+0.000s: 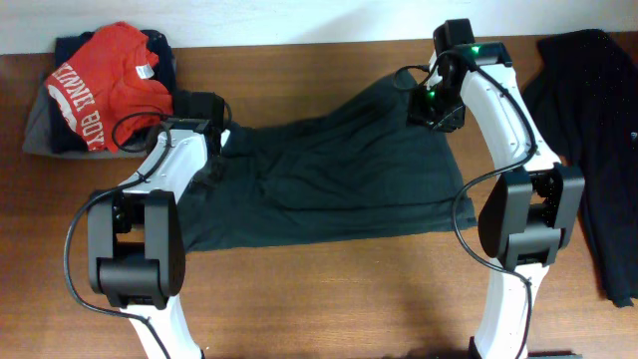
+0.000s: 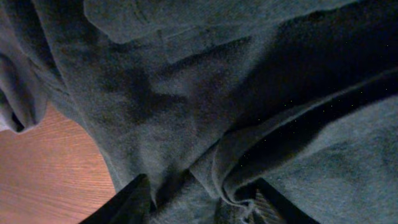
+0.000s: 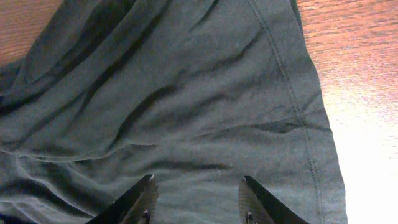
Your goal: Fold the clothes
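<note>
We have the black T-shirt (image 1: 329,189) spread dark side up on the wooden table (image 1: 349,289), stretched between our two claws, with one claw at each end so that we can take opposite edges together. The left claw (image 2: 202,190) sits low over bunched fabric, its jaws apart. A raised ridge of cloth (image 2: 217,165) lies between them and just ahead, which we judge to be the fold we mean to pinch. We cannot see it clamped yet. The right claw (image 3: 199,190) also stands apart, over smoother cloth that lies flat beneath and ahead of it. The stitched hem (image 3: 292,93) runs forward off its right finger, with bare wood just outside that. We judge it is parked beside that edge to get a clean corner hold. No fold looks made so far. The red tee (image 1: 110,75) lies well beyond the left claw, and another dark garment (image 1: 598,150) lies well outside the right, both clear of the work.
</note>
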Robot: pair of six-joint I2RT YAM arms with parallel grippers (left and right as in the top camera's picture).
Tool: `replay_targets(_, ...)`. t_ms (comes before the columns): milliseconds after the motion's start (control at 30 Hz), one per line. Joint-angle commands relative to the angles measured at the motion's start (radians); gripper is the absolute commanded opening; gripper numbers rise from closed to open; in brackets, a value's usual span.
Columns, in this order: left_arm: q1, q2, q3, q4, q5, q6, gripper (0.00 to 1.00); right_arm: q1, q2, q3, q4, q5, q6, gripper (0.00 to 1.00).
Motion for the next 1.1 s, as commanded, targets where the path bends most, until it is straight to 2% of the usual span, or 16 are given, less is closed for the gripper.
replay_targets(0, 0.008, 0.012, 0.000, 0.011, 0.010, 0.055, 0.36, 0.003, 0.003, -0.004, -0.002, 0.011, 0.001, 0.47)
replay_targets(33, 0.011, 0.012, 0.000, 0.022, 0.006, 0.065, 0.29, 0.003, 0.003, -0.004, -0.002, 0.011, 0.001, 0.47)
replay_targets(100, 0.016, 0.012, 0.000, 0.054, -0.018, 0.065, 0.22, 0.003, 0.003, -0.004, -0.001, 0.011, 0.001, 0.47)
replay_targets(433, 0.048, 0.012, 0.000, 0.232, -0.121, 0.184, 0.24, 0.003, 0.003, -0.004, -0.002, 0.011, 0.001, 0.47)
replay_targets(500, 0.049, 0.012, 0.000, 0.272, -0.160, 0.184, 0.35, 0.003, 0.003, -0.004, -0.002, 0.011, 0.001, 0.47)
replay_targets(600, 0.042, 0.012, 0.011, 0.307, -0.239, 0.183, 0.39, 0.003, 0.003, -0.004, -0.005, 0.011, 0.001, 0.47)
replay_targets(633, 0.028, 0.011, 0.032, 0.304, -0.300, 0.179, 0.50, 0.003, 0.003, -0.004, -0.005, 0.011, 0.001, 0.47)
replay_targets(733, -0.006, 0.004, 0.068, 0.304, -0.414, 0.111, 0.56, 0.003, 0.003, -0.004, 0.000, 0.012, 0.005, 0.48)
replay_targets(767, -0.018, -0.002, 0.077, 0.303, -0.436, 0.077, 0.63, 0.003, 0.003, -0.004, 0.003, 0.011, 0.005, 0.48)
replay_targets(800, -0.031, -0.007, 0.089, 0.300, -0.443, 0.040, 0.74, 0.003, 0.003, -0.004, 0.005, 0.011, 0.005, 0.48)
replay_targets(867, -0.053, -0.020, 0.103, 0.298, -0.433, -0.022, 0.96, 0.003, 0.003, -0.004, 0.006, 0.011, 0.005, 0.52)
replay_targets(933, -0.076, -0.032, 0.111, 0.292, -0.356, -0.050, 0.99, 0.003, 0.003, -0.004, 0.006, 0.011, 0.005, 0.55)
replay_targets(1067, -0.097, -0.037, 0.111, 0.232, -0.089, -0.050, 0.99, 0.003, 0.003, -0.004, 0.006, 0.011, 0.005, 0.59)
